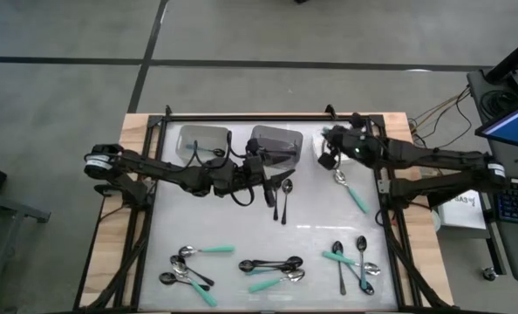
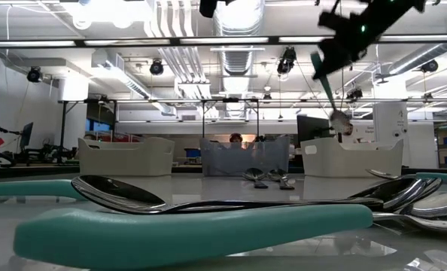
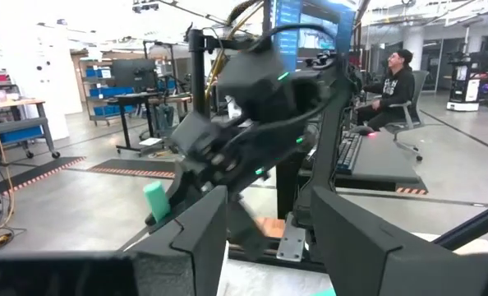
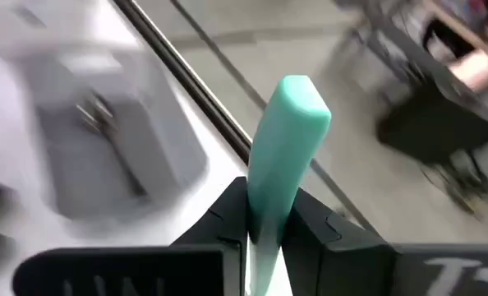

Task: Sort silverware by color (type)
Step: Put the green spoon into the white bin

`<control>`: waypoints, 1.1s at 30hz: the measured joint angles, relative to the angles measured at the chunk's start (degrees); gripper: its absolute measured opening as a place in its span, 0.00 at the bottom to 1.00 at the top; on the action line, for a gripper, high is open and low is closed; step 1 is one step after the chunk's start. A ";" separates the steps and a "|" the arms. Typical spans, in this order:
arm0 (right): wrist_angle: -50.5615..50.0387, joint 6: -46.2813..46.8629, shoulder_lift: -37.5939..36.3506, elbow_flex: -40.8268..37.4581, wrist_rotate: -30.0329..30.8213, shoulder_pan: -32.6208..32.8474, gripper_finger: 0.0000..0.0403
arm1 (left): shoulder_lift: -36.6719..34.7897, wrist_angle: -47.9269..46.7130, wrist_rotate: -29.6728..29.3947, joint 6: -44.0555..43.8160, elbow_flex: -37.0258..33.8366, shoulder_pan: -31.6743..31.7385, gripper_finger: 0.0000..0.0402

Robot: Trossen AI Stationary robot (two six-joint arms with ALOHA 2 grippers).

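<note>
Tabletop (image 1: 241, 235): You have a white work surface. Spoons lie in loose clusters along its near edge; bins sit at its far edge.
Bins: In the high view you see two grey bins side by side, the left bin (image 1: 201, 139) and the middle bin (image 1: 279, 142). The low view shows three pale bins in a row; the third bin (image 2: 351, 156) is the one nearest the lifted spoon.
Left arm: The left gripper (image 1: 261, 167) hangs just in front of the middle bin. Its jaws stand apart and nothing shows between them; treat it as released.
Right arm: The right gripper (image 1: 331, 157) is raised near the far right of the tabletop. Its jaws are clenched on the teal-handled spoon (image 4: 287, 140).
Held spoon: It hangs bowl-down in the air, clear of the tabletop, with the handle end projecting past the jaws.
Loose pair: Two dark spoons (image 1: 281, 199) lie just beside the left gripper, in front of the middle bin.
Remaining spoons: The near-edge clusters (image 1: 272, 269) are mixed teal and black and not yet sorted.
Step in hand: Judged as carrying one teal spoon to its bin.
Next move: Centre the spoon over the correct bin, lower it, then release.
</note>
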 joint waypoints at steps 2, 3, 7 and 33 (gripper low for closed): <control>-1.74 0.01 1.39 -0.52 0.02 -3.42 0.09 | 0.00 0.00 0.00 0.00 0.00 0.00 0.38; -2.27 -0.05 2.26 -0.69 -0.01 -4.97 0.09 | 0.00 0.00 0.00 -0.02 0.00 0.00 0.38; -3.50 -0.71 6.46 -0.74 -0.89 -10.21 0.09 | 0.00 -0.02 0.00 -0.01 0.00 0.00 0.38; -21.36 11.23 9.83 2.13 -12.14 -14.20 0.38 | -0.02 -2.67 -4.92 0.97 0.00 0.02 0.38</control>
